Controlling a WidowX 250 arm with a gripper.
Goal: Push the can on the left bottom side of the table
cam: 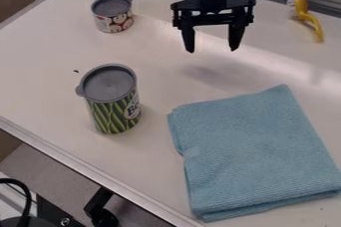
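The black gripper (212,48) hangs over the upper middle of the white table, its two fingers spread apart with nothing between them. A tall green can (114,114) with a grey lid stands upright on the left side of the table, below and to the left of the gripper, not touching it. Farther back at the upper left stands a shorter can (114,20), also grey-lidded, with a white and red label.
A folded blue cloth (256,154) lies at the lower right of the table (40,84). At the upper right is a yellow brush (306,16). The table's metal edge (86,171) runs diagonally along the lower left.
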